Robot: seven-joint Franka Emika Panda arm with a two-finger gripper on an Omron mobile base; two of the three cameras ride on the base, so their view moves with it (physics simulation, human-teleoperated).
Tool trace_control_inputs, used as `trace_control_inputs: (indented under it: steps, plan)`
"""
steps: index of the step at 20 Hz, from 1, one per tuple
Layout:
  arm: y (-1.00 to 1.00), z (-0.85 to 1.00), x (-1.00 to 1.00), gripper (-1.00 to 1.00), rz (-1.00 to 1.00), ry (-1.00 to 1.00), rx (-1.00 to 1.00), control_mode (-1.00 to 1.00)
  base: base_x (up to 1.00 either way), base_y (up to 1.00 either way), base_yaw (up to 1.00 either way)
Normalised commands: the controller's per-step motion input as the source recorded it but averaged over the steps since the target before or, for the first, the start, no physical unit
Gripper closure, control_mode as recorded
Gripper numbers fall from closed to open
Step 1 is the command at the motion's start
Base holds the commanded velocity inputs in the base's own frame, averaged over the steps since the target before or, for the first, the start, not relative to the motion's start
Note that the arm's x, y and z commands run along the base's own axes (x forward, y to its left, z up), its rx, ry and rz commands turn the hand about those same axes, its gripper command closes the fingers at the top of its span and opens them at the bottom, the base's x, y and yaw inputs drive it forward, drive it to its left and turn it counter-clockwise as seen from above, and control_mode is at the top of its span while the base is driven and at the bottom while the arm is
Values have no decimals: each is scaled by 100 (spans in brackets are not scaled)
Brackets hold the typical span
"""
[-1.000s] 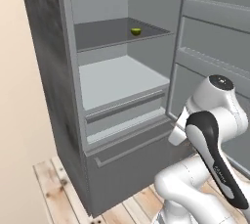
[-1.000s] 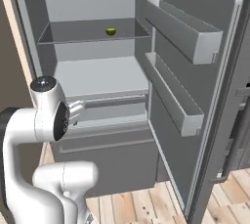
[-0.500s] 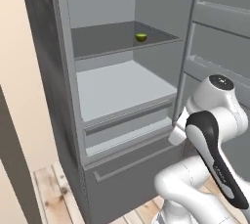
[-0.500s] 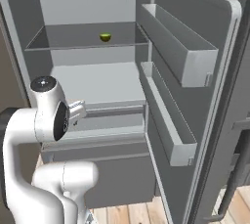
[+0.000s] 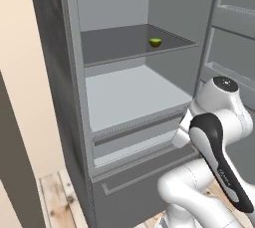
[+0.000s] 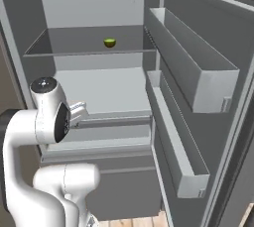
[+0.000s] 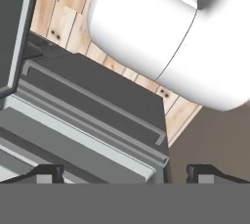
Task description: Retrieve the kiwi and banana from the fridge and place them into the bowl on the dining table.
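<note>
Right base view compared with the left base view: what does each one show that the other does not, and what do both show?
The right base view shows the open door's two long pale shelf bins, the upper bin and the lower bin, seen along their full length. The left base view shows the fridge's dark outer side wall and a beige wall beside it. Both show the kiwi resting on the upper shelf, the pale shelf below it, the bottom drawer and the white arm.
</note>
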Motion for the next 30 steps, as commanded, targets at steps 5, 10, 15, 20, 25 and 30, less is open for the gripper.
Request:
trace_control_inputs:
  steps: [5, 10, 15, 20, 25, 30]
  plan:
    - [0, 0, 0, -100, 0, 0, 0, 100, 46, -18, 6]
    - [0, 0, 0, -100, 0, 0, 0, 100, 33, -25, 2]
    - [-32, 0, 16, -100, 0, -2, 4, -100, 0, 0, 0]
    - [-10, 14, 4, -100, -16, -3, 1, -100, 0, 0, 0]
    - [0, 24, 0, -100, -34, -1, 0, -100, 0, 0, 0]
    - [0, 27, 6, -100, -28, -4, 0, -100, 0, 0, 0]
